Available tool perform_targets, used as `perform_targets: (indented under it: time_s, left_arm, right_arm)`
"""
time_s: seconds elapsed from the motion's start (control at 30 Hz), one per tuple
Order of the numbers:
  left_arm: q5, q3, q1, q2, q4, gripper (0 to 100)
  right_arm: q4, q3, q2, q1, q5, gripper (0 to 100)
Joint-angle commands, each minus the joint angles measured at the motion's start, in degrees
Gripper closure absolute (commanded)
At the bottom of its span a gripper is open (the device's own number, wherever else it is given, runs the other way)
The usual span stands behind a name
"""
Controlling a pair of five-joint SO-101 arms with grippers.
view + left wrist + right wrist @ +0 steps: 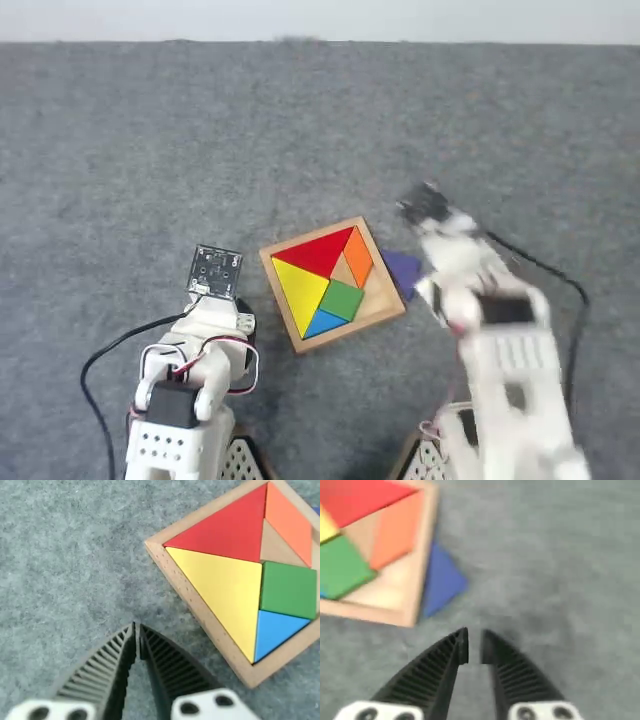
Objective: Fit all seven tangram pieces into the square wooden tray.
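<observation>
- Grey felt-like table covering (200,130) across the whole field, with a pale wall strip (320,20) along the far edge.
- Square wooden tray (383,297) on the covering between the two arms, turned corner-on to them.
- Inside the tray: red triangle (320,252) and yellow triangle (300,288) filling the half nearer the left arm (195,370); orange parallelogram (359,255), green square (343,298) and light blue triangle (325,322) alongside.
- Tan triangular patch (277,545) between red, orange and green; cannot tell whether a plain piece or bare tray floor.
- Bare wood strip of tray floor beyond the green square, on the side facing the right arm (490,320).
- Dark blue triangle (403,268) outside the tray, flat on the covering, against the tray's outer wall on the right arm's side.
- Left gripper (137,628) clenched, jaws all but meeting and grasping nothing; hangs over bare covering, near the tray edge bordering the yellow triangle, apart from it.
- Right gripper (473,639) with jaws parted by a narrow gap, grasping nothing; hangs over bare covering near the dark blue triangle, not touching it or the tray.
</observation>
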Motion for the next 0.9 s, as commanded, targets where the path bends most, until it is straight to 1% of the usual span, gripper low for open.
perform_targets:
  time_s: [0.0,0.07,0.13,0.23,0.37,0.47,0.57,0.63,0.73,0.87]
  left_arm:
    - [0.7,-0.66,0.09,-0.79,0.26,99]
    - [0.7,-0.66,0.09,-0.79,0.26,99]
    - [0.7,-0.66,0.09,-0.79,0.26,99]
    - [0.7,-0.66,0.09,-0.79,0.26,99]
    - [0.7,-0.66,0.09,-0.79,0.26,99]
    - [0.7,-0.66,0.09,-0.79,0.26,99]
    - [0.7,-0.66,0.09,-0.79,0.26,99]
    - [0.7,-0.66,0.09,-0.79,0.26,99]
    - [0.7,-0.66,0.09,-0.79,0.26,99]
    - [0.7,-0.66,0.09,-0.79,0.26,99]
  right_arm:
    - [0.66,-14.95,25.27,-6.02,-0.62,77.6]
    - [0.66,-19.78,31.25,-6.73,-2.55,72.6]
    - [0.66,-22.77,34.68,-6.46,-4.66,70.3]
    - [0.57,-24.0,37.93,-6.55,-7.03,70.2]
    - [-4.0,-23.65,41.01,-6.02,-11.6,70.2]
    - [-6.11,-24.18,44.0,-6.2,-13.45,70.2]
    - [-9.27,-24.18,46.55,-5.93,-13.01,70.2]
    - [-9.54,-24.18,47.6,-6.37,-12.75,70.2]
    - [-9.8,-24.09,49.36,-7.96,-10.02,70.2]
    - [-9.71,-24.09,50.95,-8.31,-9.76,70.2]
